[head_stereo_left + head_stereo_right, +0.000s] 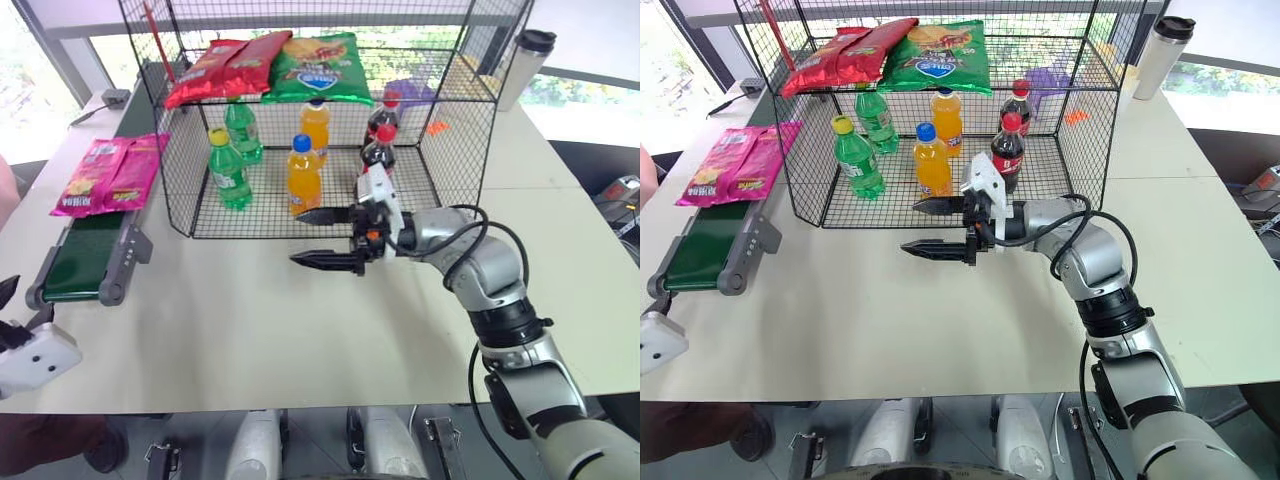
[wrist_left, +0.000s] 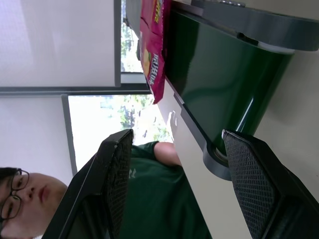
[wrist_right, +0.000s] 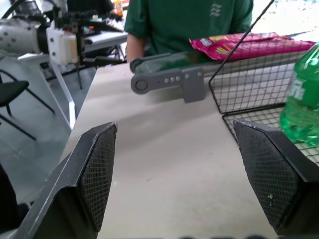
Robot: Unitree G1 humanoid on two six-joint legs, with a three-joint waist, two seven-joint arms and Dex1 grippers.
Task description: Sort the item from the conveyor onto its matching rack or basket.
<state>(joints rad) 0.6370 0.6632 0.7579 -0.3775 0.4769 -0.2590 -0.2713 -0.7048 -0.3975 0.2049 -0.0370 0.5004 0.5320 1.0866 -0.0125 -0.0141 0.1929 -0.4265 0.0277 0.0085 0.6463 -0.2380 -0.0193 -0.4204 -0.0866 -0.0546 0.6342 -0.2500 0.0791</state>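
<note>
A: So, operator, what do you have in the head views?

B: You see the pink crisp bag point(image 1: 110, 174) lying on the green conveyor point(image 1: 85, 258), at the left of the black wire rack point(image 1: 310, 120). On the rack's upper shelf lie red crisp bags point(image 1: 225, 67) and a green crisp bag point(image 1: 320, 68); bottles stand on its wire floor. The right gripper point(image 1: 322, 238) hangs over the table point(image 1: 260, 330) just in front of the rack, pointing toward the conveyor, jaws spread and holding nothing.

A: And the left wrist view?

B: There you find the left gripper point(image 2: 174, 184) with its fingers point(image 2: 117, 174) wide apart and empty, near the conveyor's roller end. The pink bag lies further along the belt. A person in a green shirt point(image 2: 159, 199) is behind.

A: The right wrist view?

B: You look between the separated pads point(image 3: 97, 169) across the table to the conveyor end, with the pink bag on it and a green bottle point(image 3: 301, 99) inside the rack.
</note>
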